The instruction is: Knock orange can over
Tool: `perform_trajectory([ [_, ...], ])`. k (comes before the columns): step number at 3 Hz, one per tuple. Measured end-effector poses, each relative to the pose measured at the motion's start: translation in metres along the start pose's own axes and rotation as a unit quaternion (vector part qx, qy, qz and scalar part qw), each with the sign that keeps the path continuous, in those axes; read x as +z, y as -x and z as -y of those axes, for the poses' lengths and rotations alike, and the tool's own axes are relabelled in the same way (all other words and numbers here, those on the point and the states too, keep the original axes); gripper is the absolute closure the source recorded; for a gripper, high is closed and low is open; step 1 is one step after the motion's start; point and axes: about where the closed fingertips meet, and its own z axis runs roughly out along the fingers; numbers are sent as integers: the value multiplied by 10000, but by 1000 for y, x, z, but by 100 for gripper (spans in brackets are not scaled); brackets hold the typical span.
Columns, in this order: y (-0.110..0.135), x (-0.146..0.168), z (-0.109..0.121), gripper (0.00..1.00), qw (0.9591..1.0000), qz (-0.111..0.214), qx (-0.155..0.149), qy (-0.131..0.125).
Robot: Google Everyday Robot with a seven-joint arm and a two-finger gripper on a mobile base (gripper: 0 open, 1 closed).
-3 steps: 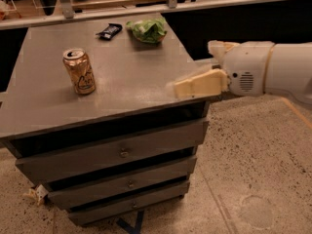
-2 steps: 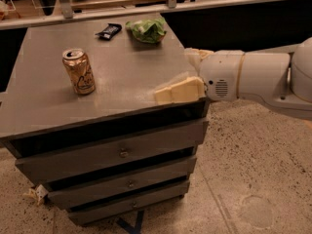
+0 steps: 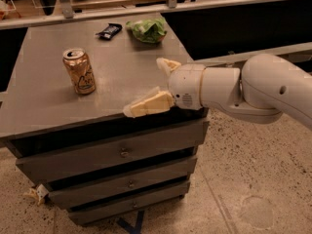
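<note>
The orange can point(image 3: 79, 71) stands upright on the left part of the grey cabinet top point(image 3: 48, 106). It is golden-orange with a silver pull-tab top and pale markings on its side. My gripper point(image 3: 144, 87) reaches in from the right over the cabinet's front right area, at about the can's height. Its two cream fingers are spread apart and hold nothing. The lower finger point(image 3: 146, 104) points left toward the can and ends a hand's width to the right of it. There is no contact with the can.
A green crumpled bag point(image 3: 147, 29) and a small black packet point(image 3: 108, 30) lie at the back of the cabinet top. The cabinet has three drawers point(image 3: 122, 152) below. A rail and shelving run behind it. Speckled floor lies to the right.
My gripper and arm have moved left, further over the cabinet top and closer to the can. The can has stayed upright in place.
</note>
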Motion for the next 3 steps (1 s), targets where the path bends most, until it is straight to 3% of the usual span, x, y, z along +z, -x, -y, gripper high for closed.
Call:
perform_trajectory([
  [2,-15,63,21,0,9994,326,37,-77],
  [3,-2,120,29,0,9974,719,-24,-8],
])
